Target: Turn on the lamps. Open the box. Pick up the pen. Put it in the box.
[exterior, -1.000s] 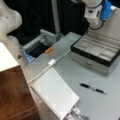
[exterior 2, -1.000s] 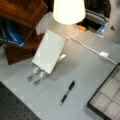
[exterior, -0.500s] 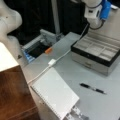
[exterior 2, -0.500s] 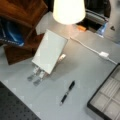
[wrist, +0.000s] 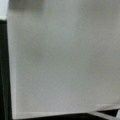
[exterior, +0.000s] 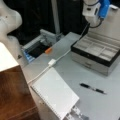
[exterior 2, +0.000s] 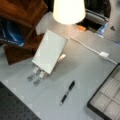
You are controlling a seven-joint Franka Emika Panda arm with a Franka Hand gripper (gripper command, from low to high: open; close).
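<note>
Beside the open box, the pen lies untouched on the tabletop — lamp glowing, pincer's state cannot be told.

Robot lab bench setup: grey table against a black backdrop, white jointed robot arm at far right, black perforated mounting board at near left, white cable with inline switch across the tabletop

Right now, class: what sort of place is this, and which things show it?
Probably a robot lab bench: a grey table holds an open box, a pen and a lit lamp, with the white arm's gripper above the box.
</note>
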